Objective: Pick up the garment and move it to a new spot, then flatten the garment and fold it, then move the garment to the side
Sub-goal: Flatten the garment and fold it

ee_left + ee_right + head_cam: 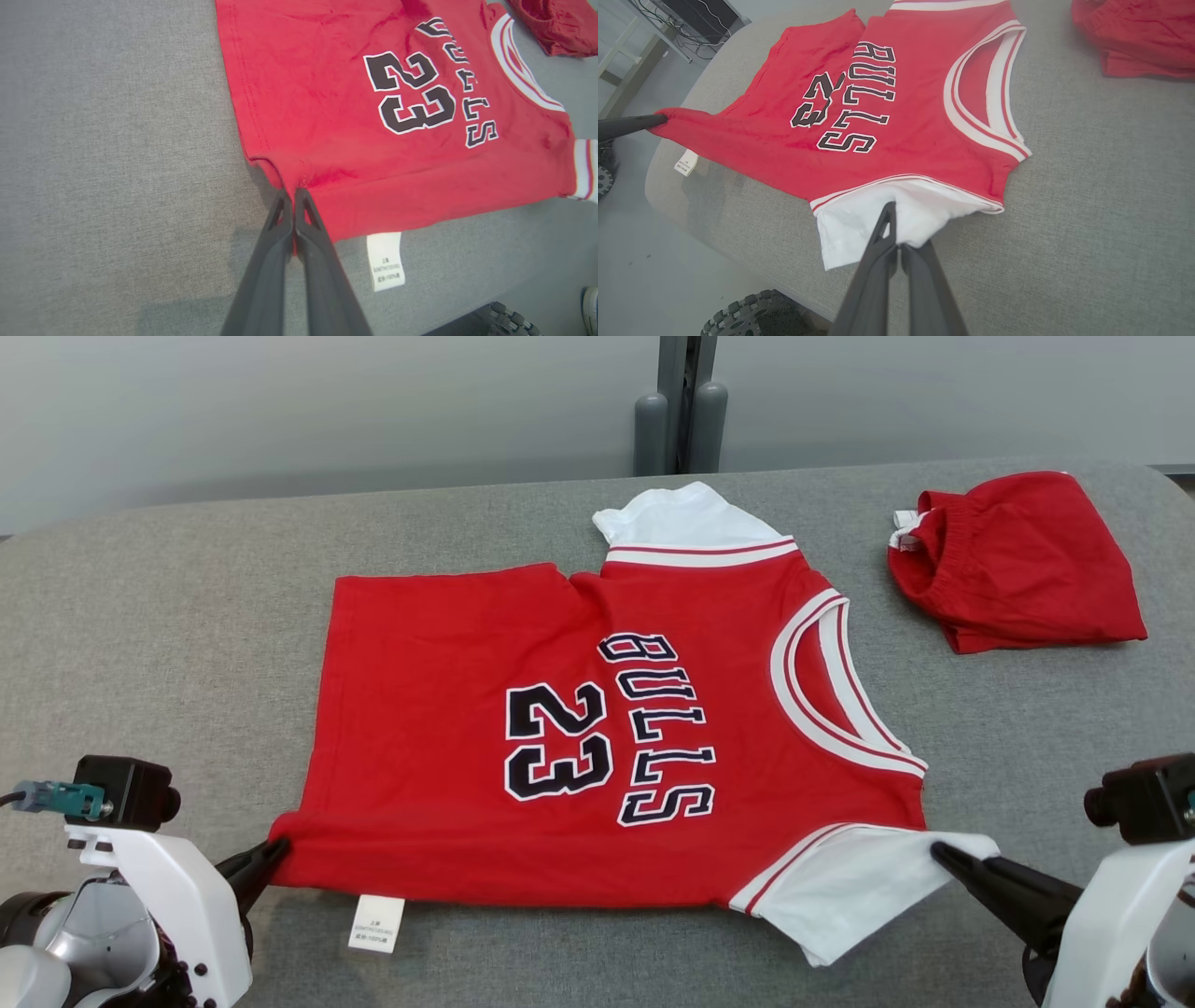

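The left gripper (pixel 280 847), lower left, pinches a hem corner of the red jersey (pixel 560 709); the right gripper (pixel 936 847), lower right, clamps its white sleeve (pixel 859 887).

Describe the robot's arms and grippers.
The left gripper and right gripper each have two long, tapering dark fingers with triangular cut-outs near the tips. White wrist shells carry black cameras; a teal connector with a dark cable plugs into the left one.

Head view overhead; wrist views close, low; jersey (pixel 420 644) shared.
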Tool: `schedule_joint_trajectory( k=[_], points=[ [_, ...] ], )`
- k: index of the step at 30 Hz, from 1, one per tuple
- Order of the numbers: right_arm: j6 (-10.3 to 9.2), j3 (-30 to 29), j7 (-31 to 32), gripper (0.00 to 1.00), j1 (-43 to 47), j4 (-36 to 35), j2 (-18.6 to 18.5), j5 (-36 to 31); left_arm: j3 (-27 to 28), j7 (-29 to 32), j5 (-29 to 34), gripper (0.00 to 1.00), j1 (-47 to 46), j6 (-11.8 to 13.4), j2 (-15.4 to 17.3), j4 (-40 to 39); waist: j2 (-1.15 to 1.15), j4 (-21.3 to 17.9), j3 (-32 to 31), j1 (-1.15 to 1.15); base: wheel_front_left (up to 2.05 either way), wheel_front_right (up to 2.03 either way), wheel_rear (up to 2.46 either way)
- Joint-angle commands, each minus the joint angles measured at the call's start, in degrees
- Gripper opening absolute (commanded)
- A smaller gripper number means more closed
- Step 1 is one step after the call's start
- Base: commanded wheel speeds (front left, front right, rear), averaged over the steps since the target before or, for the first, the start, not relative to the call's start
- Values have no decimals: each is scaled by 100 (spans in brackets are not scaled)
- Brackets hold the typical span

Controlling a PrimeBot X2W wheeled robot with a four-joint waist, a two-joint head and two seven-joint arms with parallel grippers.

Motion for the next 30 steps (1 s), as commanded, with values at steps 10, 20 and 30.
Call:
schedule_joint_trajectory(
  k=[10,20,30],
  points=[
    [2,-219,126,0,-1060,811,174,98,-74,274,-76,0,-704,-250,-225,498,0,37,234,0,0,0,0],
    [2,-248,-58,0,-1918,1879,113,72,-113,479,-119,0,-1479,-601,-429,1561,0,101,530,0,0,0,0],
    [2,56,-135,0,-2559,2602,37,-20,-343,831,-195,0,-2190,-915,-863,2444,0,105,820,0,0,0,0]
  ],
)
